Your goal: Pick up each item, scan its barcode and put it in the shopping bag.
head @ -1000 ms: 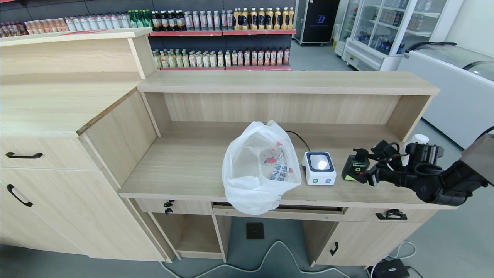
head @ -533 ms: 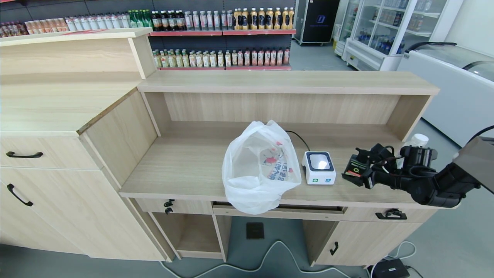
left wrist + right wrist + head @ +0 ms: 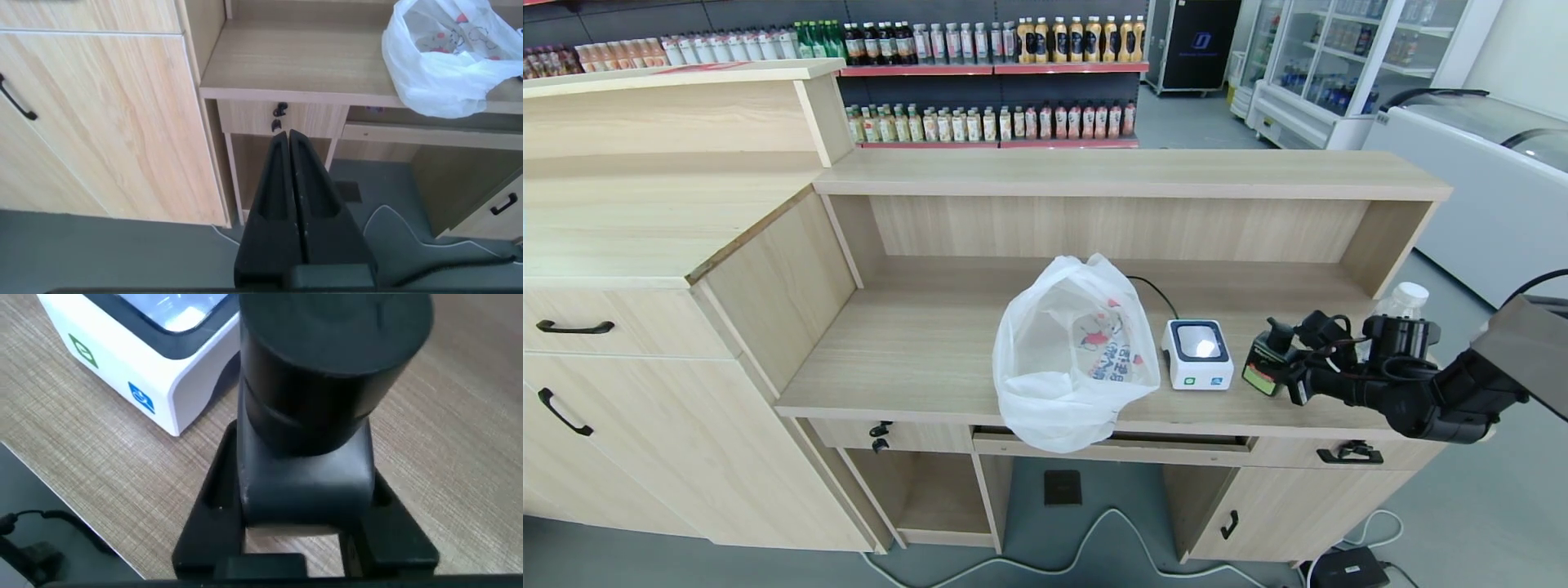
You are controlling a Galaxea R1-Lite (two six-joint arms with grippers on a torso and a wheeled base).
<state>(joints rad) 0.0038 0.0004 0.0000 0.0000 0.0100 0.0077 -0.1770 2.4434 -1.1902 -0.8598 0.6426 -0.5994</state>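
My left gripper [image 3: 288, 139] hangs low before the counter [image 3: 931, 343], fingers pressed together, empty; my right gripper [image 3: 1278, 363] is closing on the small dark bottle [image 3: 1260, 371], just beside the scanner [image 3: 1197, 353]; I judge it light, rigid and smooth, best held mid-body; its green-and-red label is too small to read; the shopping bag [image 3: 1072, 351] gapes beyond

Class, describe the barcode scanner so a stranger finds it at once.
On the wooden counter, look right of the white shopping bag. The barcode scanner is the small white box with a glass top, beside the dark bottle in the right gripper.
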